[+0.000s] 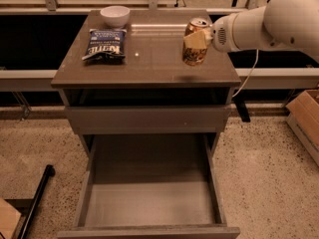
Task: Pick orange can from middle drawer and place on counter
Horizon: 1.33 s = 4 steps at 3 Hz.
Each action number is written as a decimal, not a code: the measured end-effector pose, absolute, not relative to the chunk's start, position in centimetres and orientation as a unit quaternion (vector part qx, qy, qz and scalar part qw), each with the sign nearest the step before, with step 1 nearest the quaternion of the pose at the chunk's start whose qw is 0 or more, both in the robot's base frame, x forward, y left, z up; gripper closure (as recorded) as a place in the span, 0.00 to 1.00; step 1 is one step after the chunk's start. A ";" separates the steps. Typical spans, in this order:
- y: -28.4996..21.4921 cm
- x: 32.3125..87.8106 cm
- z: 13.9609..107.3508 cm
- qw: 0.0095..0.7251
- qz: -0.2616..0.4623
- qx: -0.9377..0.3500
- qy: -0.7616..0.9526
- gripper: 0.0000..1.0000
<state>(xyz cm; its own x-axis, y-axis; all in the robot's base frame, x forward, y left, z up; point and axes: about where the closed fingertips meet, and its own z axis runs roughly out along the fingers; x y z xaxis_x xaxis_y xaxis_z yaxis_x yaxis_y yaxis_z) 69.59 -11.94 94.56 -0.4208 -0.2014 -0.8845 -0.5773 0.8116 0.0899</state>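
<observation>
The orange can stands upright over the right side of the counter, its base a few centimetres above the surface. My gripper reaches in from the right on the white arm and is shut on the can's upper half, a tan finger across its front. The middle drawer is pulled far out below, and its grey floor is bare.
A blue chip bag and a white bowl sit on the counter's left back part. A cardboard box stands on the floor at right. A black rod lies on the floor at left.
</observation>
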 end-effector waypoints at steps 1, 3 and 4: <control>-11.5 73.7 92.6 0.495 0.190 -0.224 0.818 1.00; -10.9 77.8 89.8 0.498 0.193 -0.216 0.817 0.81; -10.3 79.1 88.8 0.491 0.198 -0.217 0.820 0.59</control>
